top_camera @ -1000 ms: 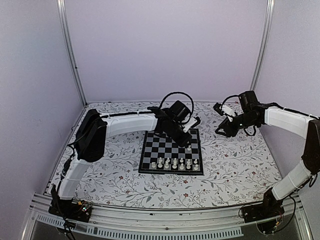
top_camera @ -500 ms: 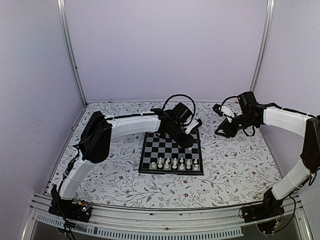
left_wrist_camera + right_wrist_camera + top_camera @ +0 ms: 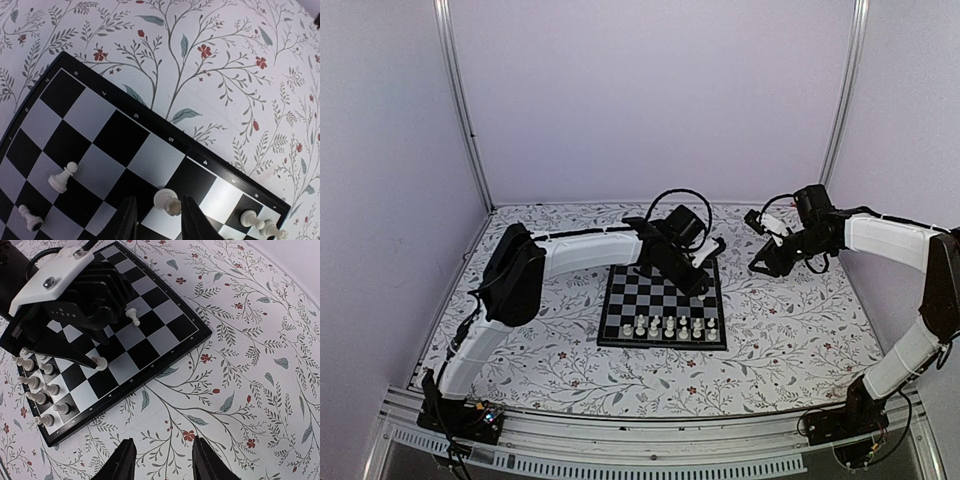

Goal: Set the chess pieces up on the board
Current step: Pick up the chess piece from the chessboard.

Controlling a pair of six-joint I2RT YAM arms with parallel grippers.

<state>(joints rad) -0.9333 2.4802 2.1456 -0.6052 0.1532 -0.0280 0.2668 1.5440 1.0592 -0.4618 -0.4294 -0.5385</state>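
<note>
- Board (image 3: 630, 290): white pawns (image 3: 668, 326) line its near edge.
- Left gripper (image 3: 159, 214): reaches farther across than earlier; jaws bracket one pawn (image 3: 166, 201) near the right edge. Clamped or not, we cannot tell.
- Right gripper (image 3: 162, 452): fingers apart, empty, off the board.
- Pawn: we judge it light, rigid, slick, easily toppled; pinch the waist.
</note>
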